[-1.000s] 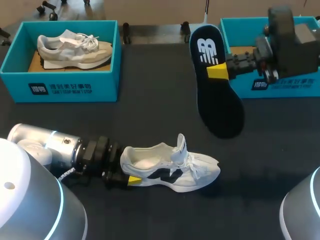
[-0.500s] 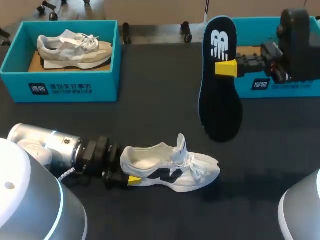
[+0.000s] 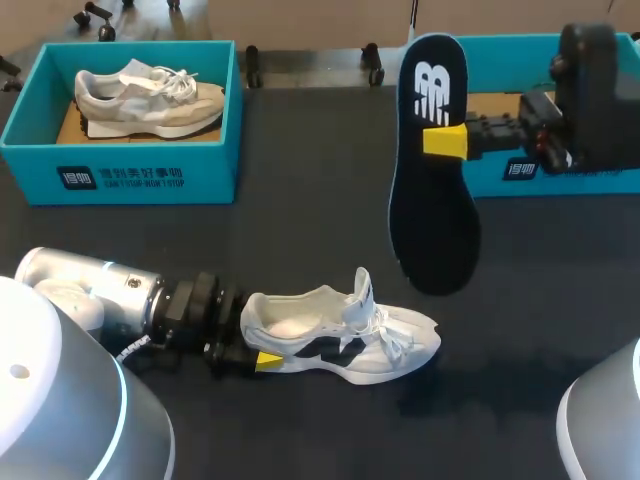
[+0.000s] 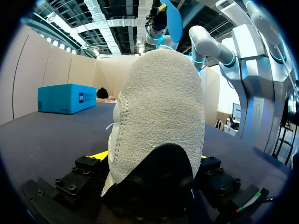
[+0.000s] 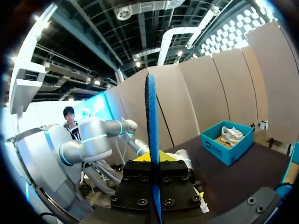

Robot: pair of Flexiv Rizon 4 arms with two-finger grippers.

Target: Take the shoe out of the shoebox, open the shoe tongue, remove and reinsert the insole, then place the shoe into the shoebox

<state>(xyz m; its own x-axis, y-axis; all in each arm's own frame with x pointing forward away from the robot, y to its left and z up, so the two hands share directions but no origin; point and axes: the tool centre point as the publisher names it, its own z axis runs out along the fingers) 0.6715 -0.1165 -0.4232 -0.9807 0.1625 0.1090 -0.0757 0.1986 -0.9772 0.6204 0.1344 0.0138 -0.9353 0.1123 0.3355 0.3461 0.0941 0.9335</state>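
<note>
Shoe (image 3: 340, 335) lies at six o'clock, heel pinched by your left pincer (image 3: 255, 348). Your right pincer (image 3: 445, 140) pinches the insole (image 3: 432, 200), out, at one o'clock. Next, slide it back into the shoe.

Head camera overlooks table (image 3: 300, 150); wrist cameras hug shoe (image 4: 159, 116), insole (image 5: 151, 140).

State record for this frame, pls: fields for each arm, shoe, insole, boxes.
left gripper: shut on heel of white sneaker with black side mark, upright on the black table
right gripper: shut on dark insole with white logo, held in the air, logo end up
insole in shoe: no
left teal shoebox: holds a grey sneaker
right teal shoebox: behind right arm, mostly hidden
</note>
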